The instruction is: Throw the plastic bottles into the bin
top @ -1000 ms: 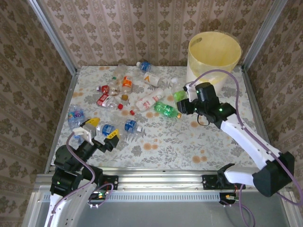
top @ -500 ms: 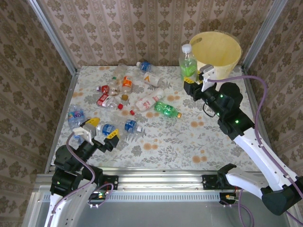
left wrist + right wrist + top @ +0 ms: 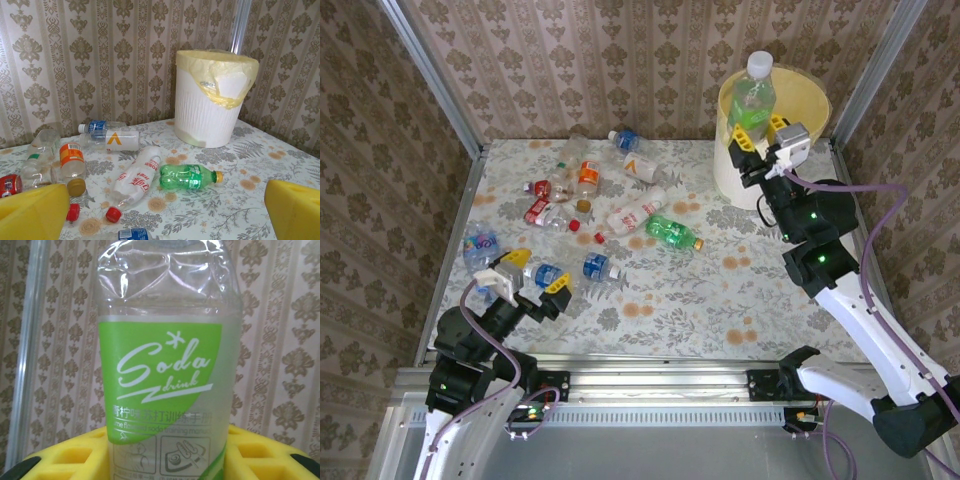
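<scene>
A soda bottle (image 3: 752, 95) is gripped low on its body by the right fingers (image 3: 739, 136), which are closed against both of its sides. It is held upright in the air and, from above, is seen against the left part of the mouth of the bin (image 3: 820, 120). Its clear plastic is dented at the shoulder, a white cap is fitted, and a lime-green label with white script is wrapped around it (image 3: 165, 380) between the yellow ribbed fingers (image 3: 60, 457).

The bin (image 3: 205, 115) is round, whitish and ribbed below, and lined in pale yellow at the rim. It is placed at the far right corner of the desk (image 3: 720, 300), which is covered by a floral cloth.

The left fingers (image 3: 517, 258) are spread wide with nothing between them (image 3: 32, 212), well above the desk at the near left.

The other bottles are left lying on the desk, among them a green bottle (image 3: 672, 232) (image 3: 187, 177), a red-labelled clear bottle (image 3: 635, 212) (image 3: 137, 177) and an orange-labelled bottle (image 3: 587, 178) (image 3: 72, 160).
</scene>
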Available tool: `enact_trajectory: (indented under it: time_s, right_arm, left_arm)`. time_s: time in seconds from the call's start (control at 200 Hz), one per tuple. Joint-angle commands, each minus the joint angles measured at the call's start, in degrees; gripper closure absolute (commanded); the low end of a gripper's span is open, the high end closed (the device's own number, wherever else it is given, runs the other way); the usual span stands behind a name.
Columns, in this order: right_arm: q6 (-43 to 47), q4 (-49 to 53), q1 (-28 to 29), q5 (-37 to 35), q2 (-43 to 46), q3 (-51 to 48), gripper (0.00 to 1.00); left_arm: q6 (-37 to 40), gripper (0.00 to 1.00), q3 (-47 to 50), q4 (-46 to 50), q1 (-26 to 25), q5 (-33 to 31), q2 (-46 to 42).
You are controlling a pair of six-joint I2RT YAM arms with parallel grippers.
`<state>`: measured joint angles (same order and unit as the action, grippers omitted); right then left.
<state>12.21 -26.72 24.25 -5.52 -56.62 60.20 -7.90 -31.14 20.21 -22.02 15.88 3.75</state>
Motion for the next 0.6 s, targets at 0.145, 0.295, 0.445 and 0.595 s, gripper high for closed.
enact_trajectory:
  time_s: [0.145, 0.295, 0.445, 0.595]
  right_arm:
    - [-0.34, -3.72, -3.47, -6.42, -1.68, 2.17, 0.66]
    - [-5.59, 4.02, -8.84, -7.99, -6.03, 6.2, 0.67]
    - [-14.76, 23.66, -16.51, -3.99, -15.97, 18.56, 0.66]
    - [-18.37, 49.0, -19.79, 0.08, -31.76, 39.41, 0.51]
  left_arm:
    - [0.96, 0.0, -0.86, -0.82, 0.59, 0.38, -0.45]
    - [0.96, 0.0, -0.72, -0.88, 0.66, 0.47, -0.33]
    - [0.78, 0.0, -0.77, -0.96, 0.79, 0.55, -0.26]
    - [0.76, 0.0, -0.68, -1.16, 0.8, 0.64, 0.02]
